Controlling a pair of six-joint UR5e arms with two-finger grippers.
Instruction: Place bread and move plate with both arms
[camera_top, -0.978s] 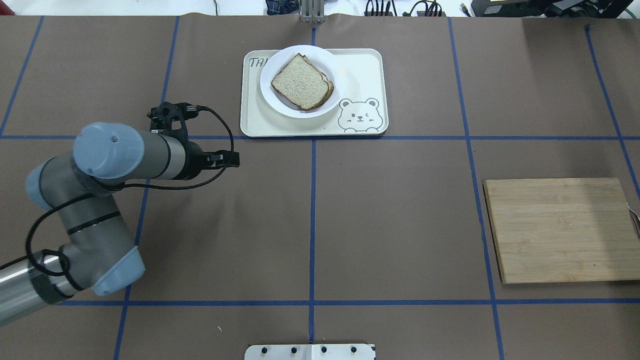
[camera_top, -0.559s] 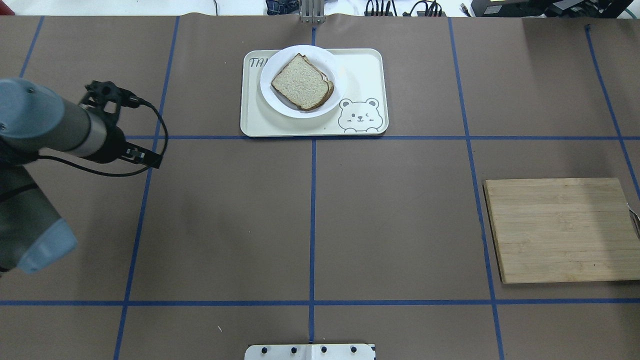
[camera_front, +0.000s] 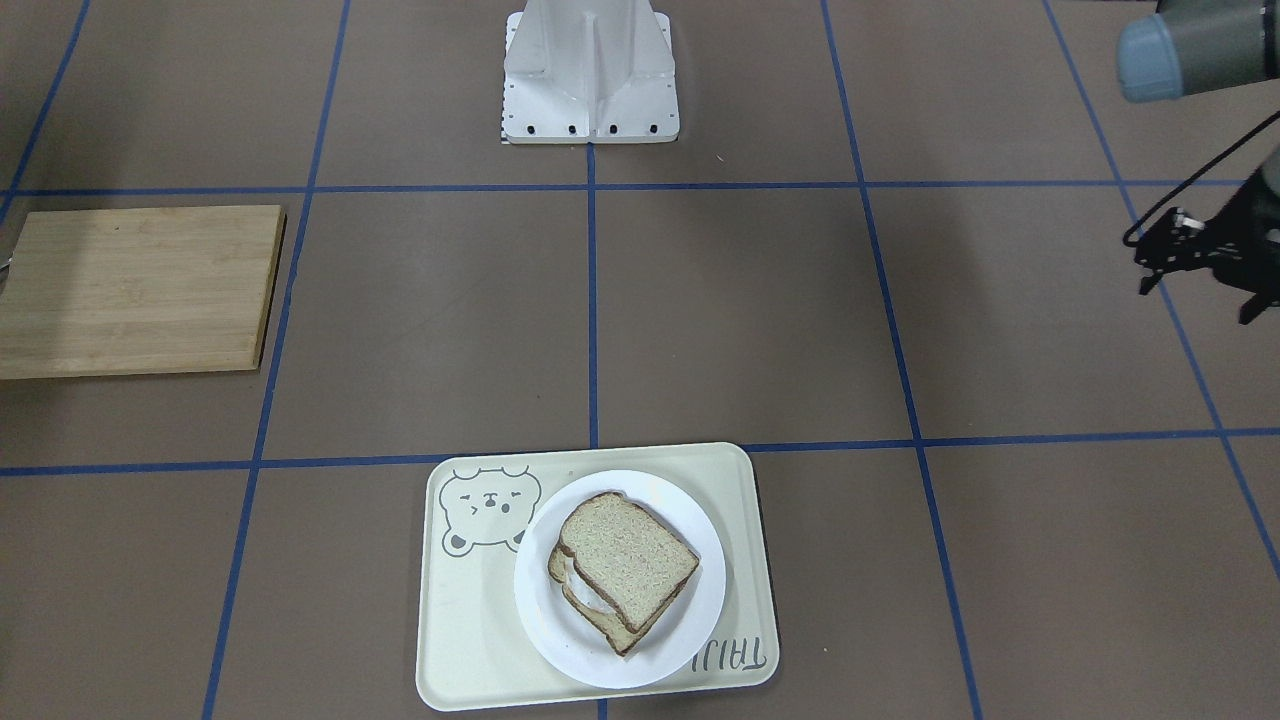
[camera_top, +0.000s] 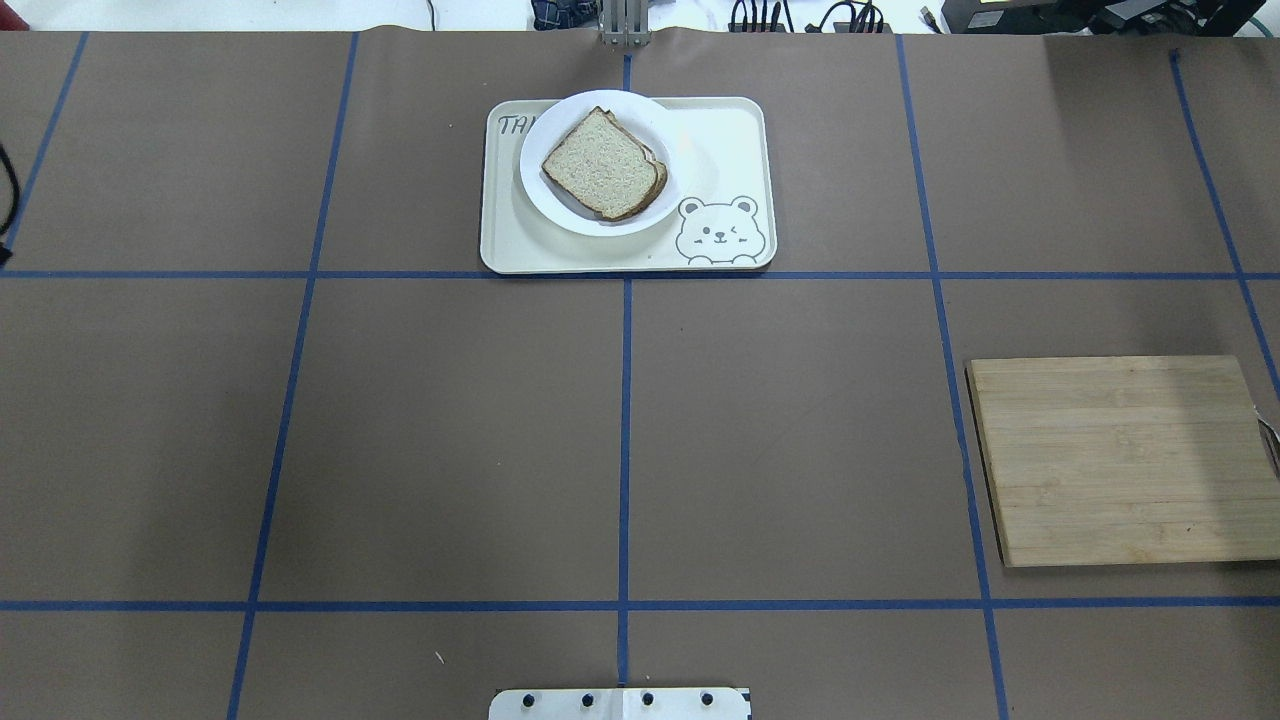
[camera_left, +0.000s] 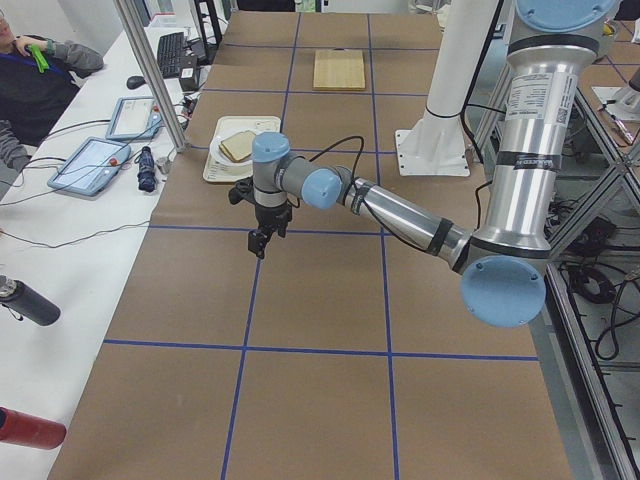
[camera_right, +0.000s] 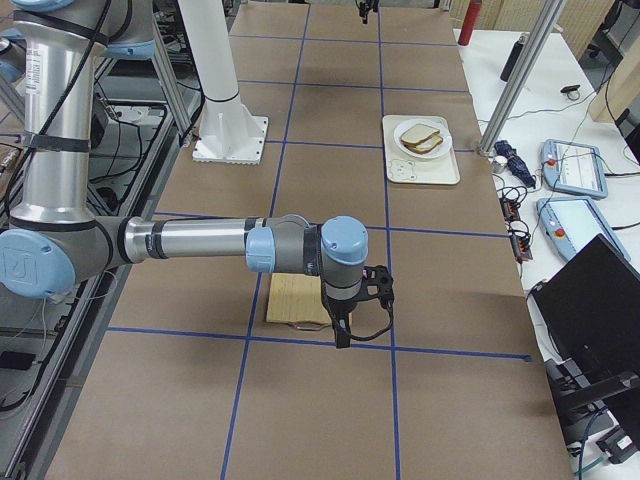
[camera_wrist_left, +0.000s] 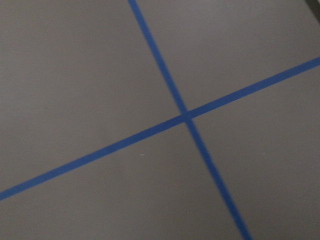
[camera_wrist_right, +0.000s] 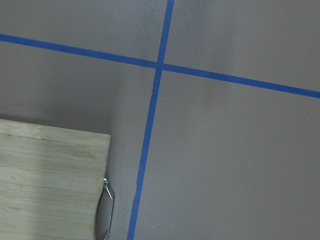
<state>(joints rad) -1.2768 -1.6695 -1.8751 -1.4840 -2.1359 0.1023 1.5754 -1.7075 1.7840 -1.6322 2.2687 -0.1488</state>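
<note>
Handling of the bread (camera_top: 603, 165): judged light, soft and easy to dent. A hard pinch would crush it, so a gentle hold across the crust edge looks safest.
Bread position: flat on top of a 2nd slice (camera_front: 556, 568) and slightly skewed, so the lower crust peeks out on 1 side. Something white shows between the 2.
Plate (camera_top: 675, 150): under both slices, on the tray (camera_top: 720, 150), at the end away from the bear drawing. Its far rim reaches the tray's long edge.
Plate handling: judged stiff, glossy and slippery, and likely to chip if dropped. The thin rim is the only hold, and the bare stretch beside the bear drawing looks freest. Tilting it could let the stacked slices slide.
Left claw (camera_left: 262, 240): pointing down over the bare table (camera_top: 450, 450), well apart from the tray. Its fingers are wide apart.
Right claw (camera_right: 340, 335): pointing down near the edge of the wooden board (camera_top: 1120, 460). I cannot tell its state.
Wooden board: bare on top, on the robot's right, well apart from the tray.
Stage: the bread is stacked, the plate is on the tray and both arms are far from them, so the job reads as finished or nearly so.
</note>
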